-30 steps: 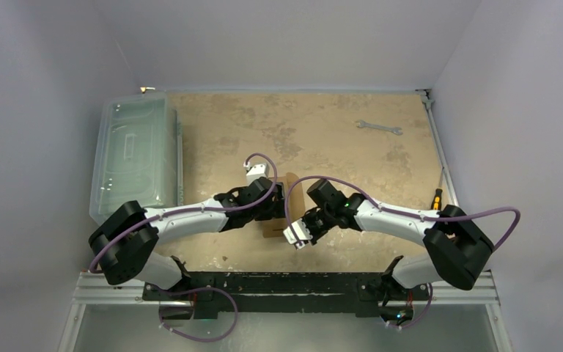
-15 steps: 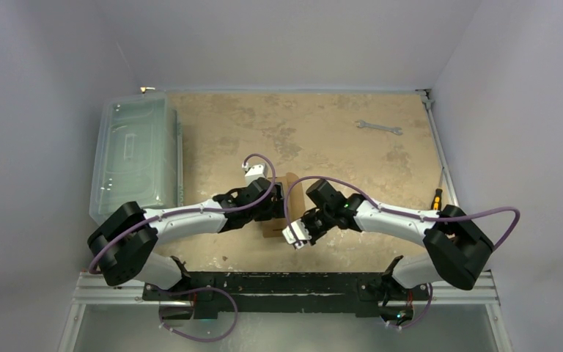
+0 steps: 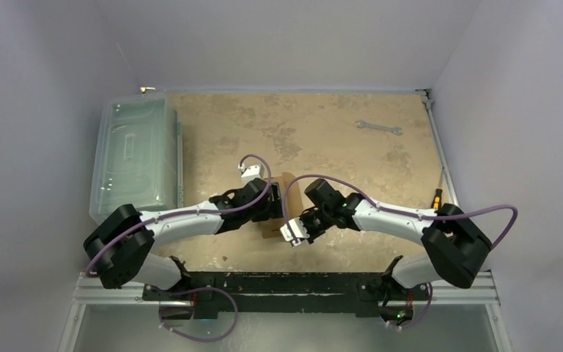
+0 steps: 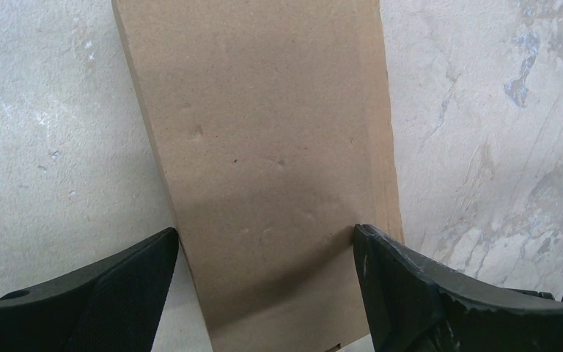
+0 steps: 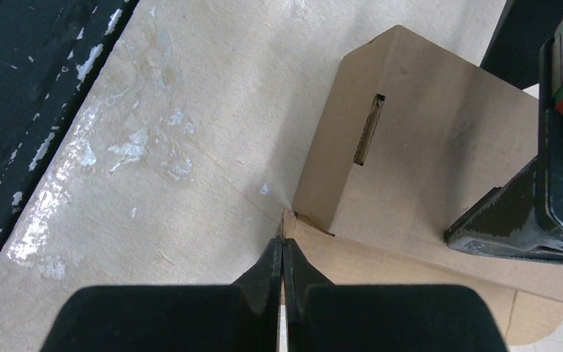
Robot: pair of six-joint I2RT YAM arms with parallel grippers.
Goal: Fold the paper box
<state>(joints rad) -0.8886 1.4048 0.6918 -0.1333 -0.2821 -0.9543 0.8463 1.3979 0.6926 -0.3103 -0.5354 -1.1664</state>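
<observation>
Brown paper box (image 4: 271,169) sits between the wide-spread left tool (image 4: 264,282); right tool (image 5: 284,253) is clenched on a flap's edge at its corner.

No readable text, label, brand or number appears on anything.

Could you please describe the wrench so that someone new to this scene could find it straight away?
Start from the table, the mottled tan surface, and look to its far right part, well beyond both arms. The wrench lies there flat and alone, near the right wall. It is small, slim and silvery metal, unlike the brown paper box between the grippers and the clear plastic bin on the left.
</observation>
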